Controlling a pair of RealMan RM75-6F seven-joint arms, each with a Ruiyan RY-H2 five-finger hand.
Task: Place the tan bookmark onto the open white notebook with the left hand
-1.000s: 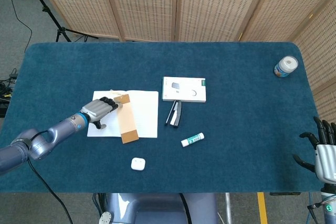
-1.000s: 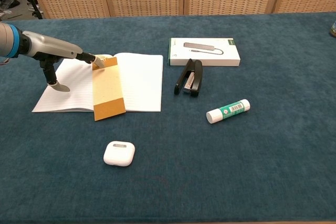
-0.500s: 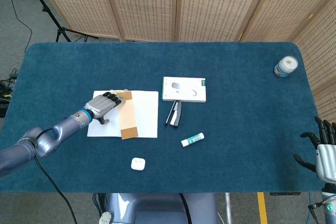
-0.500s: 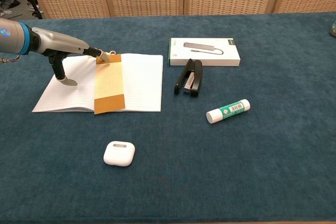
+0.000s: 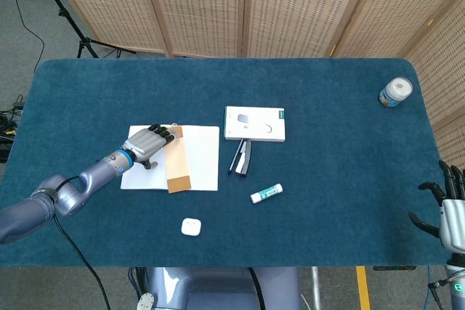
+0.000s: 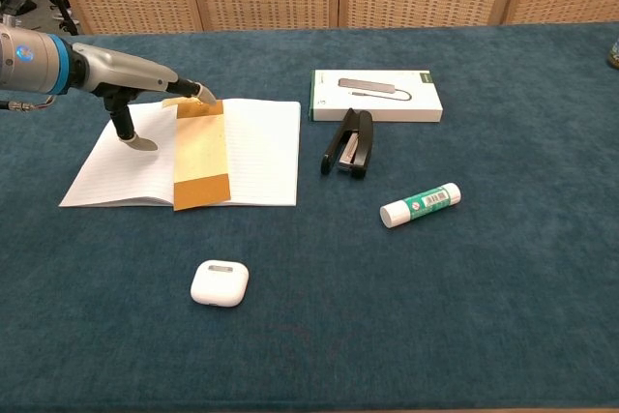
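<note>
One tan paper bookmark lay along the open white lined notebook — left hand fingertips rested on its top end, gripping nothing. Risk: lifting away could drag it off-page.

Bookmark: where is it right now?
In both views the bookmark lies flat along the notebook's centre fold, table's left side, with the left hand's fingertips at its far end.
</note>
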